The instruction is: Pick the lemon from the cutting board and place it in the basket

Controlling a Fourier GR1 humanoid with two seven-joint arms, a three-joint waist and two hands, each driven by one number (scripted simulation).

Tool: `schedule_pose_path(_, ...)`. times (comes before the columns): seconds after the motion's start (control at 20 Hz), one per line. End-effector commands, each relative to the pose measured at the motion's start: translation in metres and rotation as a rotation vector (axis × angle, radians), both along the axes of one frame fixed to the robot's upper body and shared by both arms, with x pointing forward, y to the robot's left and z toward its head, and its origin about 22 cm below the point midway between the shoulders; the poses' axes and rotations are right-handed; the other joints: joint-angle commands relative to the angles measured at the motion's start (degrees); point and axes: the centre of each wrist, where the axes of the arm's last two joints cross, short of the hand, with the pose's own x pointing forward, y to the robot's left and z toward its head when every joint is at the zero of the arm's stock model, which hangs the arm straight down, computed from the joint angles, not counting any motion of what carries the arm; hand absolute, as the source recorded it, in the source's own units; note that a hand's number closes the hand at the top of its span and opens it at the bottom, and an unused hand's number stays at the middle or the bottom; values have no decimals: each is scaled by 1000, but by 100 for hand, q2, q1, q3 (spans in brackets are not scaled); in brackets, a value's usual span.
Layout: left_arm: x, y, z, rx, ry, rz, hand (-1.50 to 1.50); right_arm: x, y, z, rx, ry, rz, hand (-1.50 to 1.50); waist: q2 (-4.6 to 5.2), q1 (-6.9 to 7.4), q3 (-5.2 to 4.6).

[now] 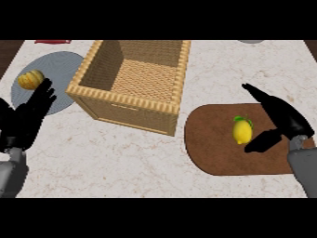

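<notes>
The lemon [242,131] lies on the board [212,148]; the right hand [282,118] (fingers spread) hovers beside it. The left hand [23,116] rests open; the basket [130,100] stands between.

Two grey round forearms, smooth and shiny. Left robot hand [20,122] all black, long thin fingers, fat thumb. Right robot hand [279,121] all black too. Small dark curly mark on left forearm.

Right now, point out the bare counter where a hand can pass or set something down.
Bare marble lies in front of the basket, between the left hand and the cutting board. More lies behind the board, right of the basket. Crowded: the board's right half, with the lemon and right hand.
</notes>
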Motion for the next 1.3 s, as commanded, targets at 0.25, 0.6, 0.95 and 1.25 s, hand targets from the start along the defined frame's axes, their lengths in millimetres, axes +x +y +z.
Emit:
schedule_pose_path(0.25,-6,-6,9,-2,2,13,0,-10,-18,-39,-12,5,21,-150,-4,-1,1)
schedule_pose_path(0.6,3,8,5,5,-2,4,0,-16,-23,-15,62,0,82,-150,-7,-23,-1)
schedule_pose_path(0.95,6,-5,1,6,4,0,0,-5,-7,-26,-3,10,96,-150,-3,-8,0)
schedule_pose_path(1.25,-4,0,3,-11,-1,7,0,-6,2,-34,-47,15,55,-150,-5,-5,-1)
